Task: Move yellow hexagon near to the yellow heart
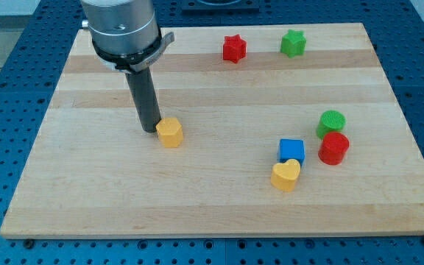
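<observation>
- Standing upright in the camera view, my tip [150, 129] is touching the board just at the view's left of the yellow hexagon [170, 132]; being a plain rod, it is neither spreading nor pinching anything, only pressing sideways.
- Sitting toward the view's left of the wooden board [87, 199], the yellow hexagon is lying well apart from the yellow heart [285, 176], which is resting toward the view's lower right.
- Touching the heart from the view's top is a blue cube [291, 150]; a red cylinder [333, 148] and a green cylinder [332, 122] are standing near, to the view's right.
- Waiting near the view's top are a red star [234, 48] and a green star [293, 43], well clear.
- Judging the risks: an off-centre push is likely to be spinning the hexagon off my tip, and overshooting is likely to be knocking the heart or cube away.
</observation>
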You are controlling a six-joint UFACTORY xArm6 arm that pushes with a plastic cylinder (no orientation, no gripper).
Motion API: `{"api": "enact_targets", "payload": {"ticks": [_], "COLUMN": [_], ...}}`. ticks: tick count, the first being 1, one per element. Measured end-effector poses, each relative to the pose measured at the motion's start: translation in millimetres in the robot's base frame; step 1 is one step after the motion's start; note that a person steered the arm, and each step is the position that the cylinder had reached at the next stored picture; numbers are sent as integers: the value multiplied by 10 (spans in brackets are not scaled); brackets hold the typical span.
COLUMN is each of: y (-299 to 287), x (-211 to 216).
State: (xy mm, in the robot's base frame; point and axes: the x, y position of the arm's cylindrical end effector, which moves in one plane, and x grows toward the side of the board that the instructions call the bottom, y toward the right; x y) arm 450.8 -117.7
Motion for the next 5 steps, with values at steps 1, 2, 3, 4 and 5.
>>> {"api": "enact_targets", "payload": {"ticks": [1, 2, 3, 4, 5], "y": [-106, 23, 835, 1737, 1527], "x": [0, 29, 192, 324, 465]}}
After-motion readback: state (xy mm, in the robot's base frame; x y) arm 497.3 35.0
